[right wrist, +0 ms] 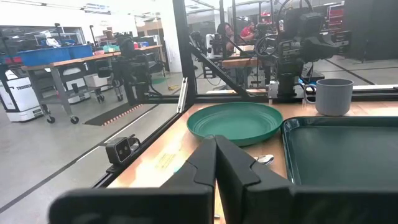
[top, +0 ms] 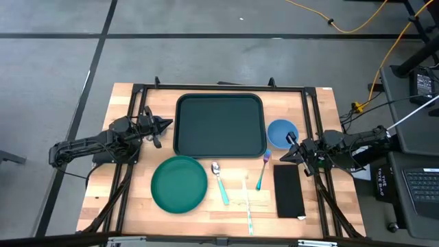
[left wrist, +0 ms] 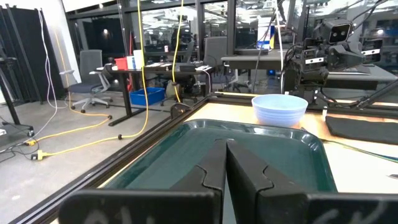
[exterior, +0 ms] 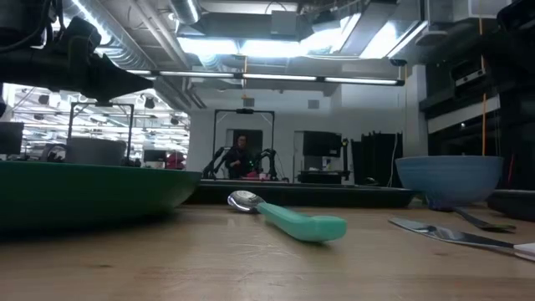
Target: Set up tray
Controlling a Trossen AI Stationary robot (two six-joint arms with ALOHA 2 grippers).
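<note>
It is a robotics lab: glass partitions (left wrist: 186,37), office chairs (left wrist: 87,78), workbenches (right wrist: 74,68), yellow cables (top: 357,27) across a concrete floor (top: 206,62), and ceiling strip lights (exterior: 276,78).

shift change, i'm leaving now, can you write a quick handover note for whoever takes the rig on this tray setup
Left gripper: shut, holding nothing, at the tray's left edge.
Right gripper: shut, holding nothing, between the blue bowl and the black napkin.
Tray: at the table's far middle, nothing on it.
Green plate, spoon, fork and napkin lie on the table in front of the tray; the bowl stands to the tray's right. A grey mug shows in the right wrist and low views.
Done: nothing loaded.
Left: presumably load all of it.
</note>
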